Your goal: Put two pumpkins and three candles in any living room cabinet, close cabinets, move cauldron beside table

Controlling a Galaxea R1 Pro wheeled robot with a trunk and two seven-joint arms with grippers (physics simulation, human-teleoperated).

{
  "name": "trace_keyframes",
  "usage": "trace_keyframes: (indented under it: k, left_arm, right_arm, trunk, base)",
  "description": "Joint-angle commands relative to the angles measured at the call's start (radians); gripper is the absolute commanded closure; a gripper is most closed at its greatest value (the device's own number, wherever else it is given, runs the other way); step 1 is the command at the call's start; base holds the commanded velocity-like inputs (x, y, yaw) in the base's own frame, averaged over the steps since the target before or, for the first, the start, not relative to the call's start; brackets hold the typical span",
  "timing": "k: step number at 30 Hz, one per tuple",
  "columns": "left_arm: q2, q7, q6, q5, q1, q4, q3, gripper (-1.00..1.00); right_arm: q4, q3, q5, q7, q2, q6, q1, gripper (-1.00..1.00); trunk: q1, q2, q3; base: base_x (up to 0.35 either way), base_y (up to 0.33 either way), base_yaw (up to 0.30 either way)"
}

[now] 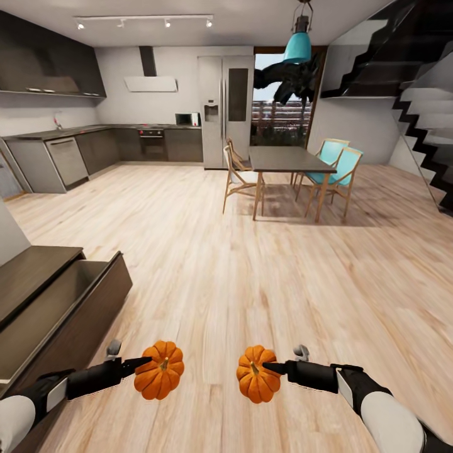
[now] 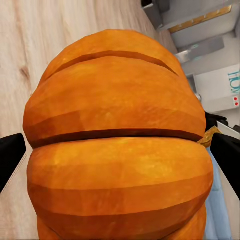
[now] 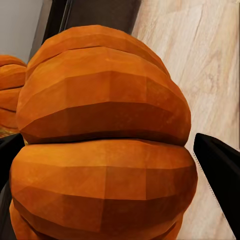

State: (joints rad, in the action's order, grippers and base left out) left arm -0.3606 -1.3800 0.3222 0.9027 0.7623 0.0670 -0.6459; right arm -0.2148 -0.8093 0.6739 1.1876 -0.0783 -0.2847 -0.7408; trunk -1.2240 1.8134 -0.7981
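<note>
Head view: each claw holds one pumpkin.
Left claw [image 1: 143,363] grips one pumpkin [image 1: 159,370], right claw [image 1: 272,366] grips the other pumpkin [image 1: 257,374], probably so both can go in the open cabinet [image 1: 75,308] drawer nearby.

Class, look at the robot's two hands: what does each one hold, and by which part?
Each hand holds a pumpkin by its top and bottom: the left hand the left pumpkin, the right hand the right pumpkin.

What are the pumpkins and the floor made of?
The pumpkins look hard and smooth, maybe plastic or real rind: matte orange ribs, flat facets, no shine. The floor looks like pale wood planks, with grain lines and board seams.
</note>
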Motion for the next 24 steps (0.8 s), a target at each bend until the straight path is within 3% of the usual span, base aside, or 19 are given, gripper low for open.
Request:
trace_keyframes:
  k: [1, 24]
  left_arm:
    - [0.0, 0.0, 0.0, 0.001, 0.0, 0.001, 0.012, 1.0]
    - [0.002, 0.001, 0.0, 0.001, 0.0, 0.001, 0.012, 1.0]
  right_arm:
    - [0.0, -0.004, -0.004, 0.0, 0.0, -0.001, 0.0, 1.0]
    - [0.0, -0.004, -0.007, 0.001, 0.0, -0.001, 0.0, 1.0]
  trunk:
    - [0.0, 0.0, 0.0]
    - [0.0, 0.0, 0.0]
  base:
    - [0.335, 0.0, 0.0]
    - [0.336, 0.0, 0.0]
